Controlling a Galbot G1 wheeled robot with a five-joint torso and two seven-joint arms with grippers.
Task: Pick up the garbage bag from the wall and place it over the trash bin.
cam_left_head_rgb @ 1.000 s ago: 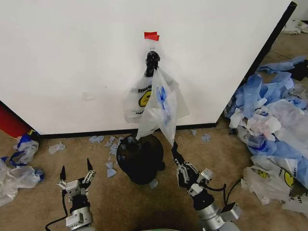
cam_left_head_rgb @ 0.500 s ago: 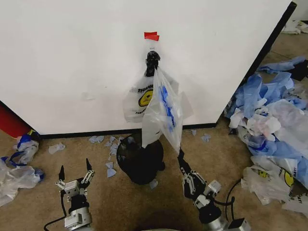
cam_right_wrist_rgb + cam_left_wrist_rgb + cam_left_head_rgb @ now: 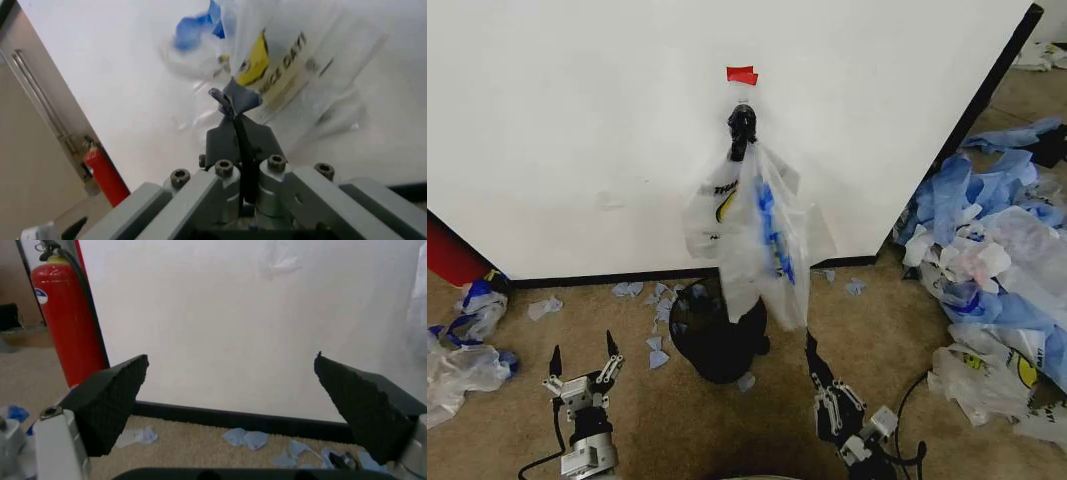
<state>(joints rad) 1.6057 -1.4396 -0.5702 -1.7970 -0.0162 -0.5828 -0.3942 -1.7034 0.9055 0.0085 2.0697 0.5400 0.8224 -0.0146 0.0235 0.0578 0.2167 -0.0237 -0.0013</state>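
Head view: my right gripper [image 3: 810, 343] pinches the garbage bag [image 3: 762, 235], top on the hook; trash bin [image 3: 717, 340] uncovered, left gripper [image 3: 582, 360] open.

My left gripper [image 3: 583, 360] hangs low with its black fingers [image 3: 110, 405] spread wide apart, nothing between them. My right gripper [image 3: 810, 345] reaches up and forward from its grey wrist, fingers pressed together on a fold of the thin translucent-white plastic garbage bag [image 3: 762, 235].
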